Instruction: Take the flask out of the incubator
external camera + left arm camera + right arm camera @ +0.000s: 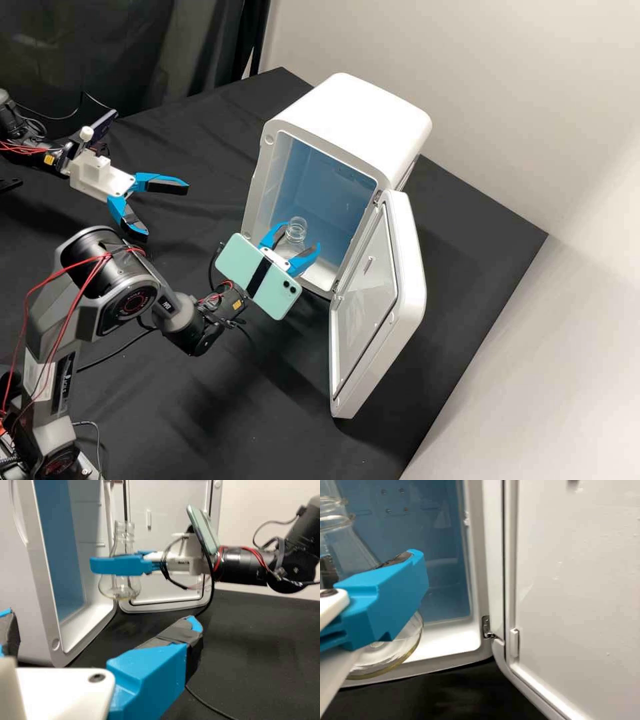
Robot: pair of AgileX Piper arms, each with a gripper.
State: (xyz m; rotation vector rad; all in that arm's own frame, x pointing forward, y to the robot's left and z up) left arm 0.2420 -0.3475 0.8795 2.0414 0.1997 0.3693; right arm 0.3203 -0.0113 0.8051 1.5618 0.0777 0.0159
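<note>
A clear glass flask stands upright at the mouth of the white incubator, whose door hangs open towards the bench front. My right gripper is shut on the flask, one blue finger on each side of its body. In the left wrist view a blue finger crosses the flask below its neck. The right wrist view shows a finger against the glass and the flask's round base over the incubator's front lip. My left gripper hangs open over the bench, well left of the incubator and holding nothing.
The incubator's blue interior holds nothing else that I can see. Its open door stands close beside the right gripper. A mint-green flat camera unit rides on the right wrist. The black bench ends at the right and back.
</note>
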